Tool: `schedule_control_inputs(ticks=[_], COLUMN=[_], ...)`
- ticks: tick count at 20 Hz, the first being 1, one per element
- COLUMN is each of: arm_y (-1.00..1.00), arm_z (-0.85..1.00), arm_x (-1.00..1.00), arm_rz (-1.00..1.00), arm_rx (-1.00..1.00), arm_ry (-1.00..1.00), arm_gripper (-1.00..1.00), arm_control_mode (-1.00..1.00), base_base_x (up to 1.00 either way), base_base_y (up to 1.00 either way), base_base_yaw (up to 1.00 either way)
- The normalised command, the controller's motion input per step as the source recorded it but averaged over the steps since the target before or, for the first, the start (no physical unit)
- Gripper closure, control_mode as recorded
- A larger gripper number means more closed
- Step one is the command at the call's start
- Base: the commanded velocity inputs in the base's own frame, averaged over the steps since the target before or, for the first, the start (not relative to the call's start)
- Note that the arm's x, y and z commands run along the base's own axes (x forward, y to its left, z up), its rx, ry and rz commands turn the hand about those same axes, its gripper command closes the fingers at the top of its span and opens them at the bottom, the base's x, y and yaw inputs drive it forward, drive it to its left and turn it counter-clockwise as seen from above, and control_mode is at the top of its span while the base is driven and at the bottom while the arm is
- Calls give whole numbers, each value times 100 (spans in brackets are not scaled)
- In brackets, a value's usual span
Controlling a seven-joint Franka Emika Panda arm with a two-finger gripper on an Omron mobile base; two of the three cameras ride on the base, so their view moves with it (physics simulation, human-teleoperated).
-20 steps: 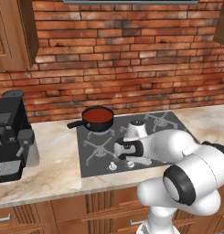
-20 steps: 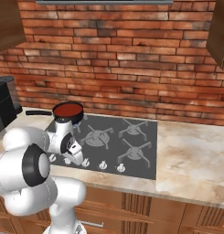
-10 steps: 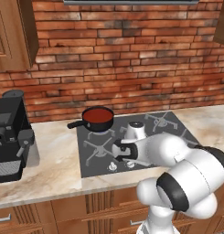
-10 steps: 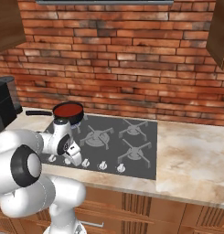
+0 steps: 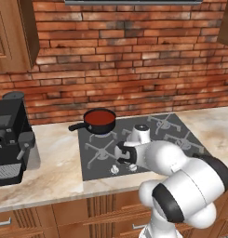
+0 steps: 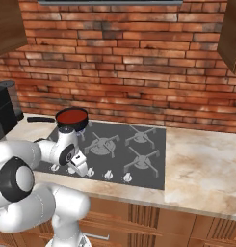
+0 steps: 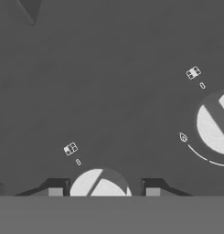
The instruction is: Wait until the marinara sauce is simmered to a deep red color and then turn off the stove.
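Jaws apart, either side of white knob, likely not touching yet. Sauce deep red. Slip could leave stove on; neighbour knob close.

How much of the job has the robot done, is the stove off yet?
The marinara sauce in its black saucepan already looks deep red, so the waiting seems over. Right now the gripper is down at the front of the stove, its open fingers either side of a white knob. Whether they touch it is unclear. Closing on the knob and turning it to off seems left.
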Motion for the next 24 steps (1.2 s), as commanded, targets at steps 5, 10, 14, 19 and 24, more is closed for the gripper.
schedule_control_inputs(ticks=[5, 10, 14, 19, 24], arm_y=[0, 0, -6, -3, -32], arm_z=[-17, -44, -63, -72, -30], arm_x=[13, 2, 0, 0, -15], arm_rz=[-79, -99, -100, -100, -44], arm_rx=[6, 10, 9, 12, 10], arm_ry=[0, 4, 5, 9, 10], arm_gripper=[100, 100, 100, 100, 100], arm_control_mode=[-100, -100, -100, -100, -100], base_base_x=[0, 0, 0, 0, 0], base_base_y=[0, 0, 0, 0, 0], base_base_yaw=[0, 0, 0, 0, 0])
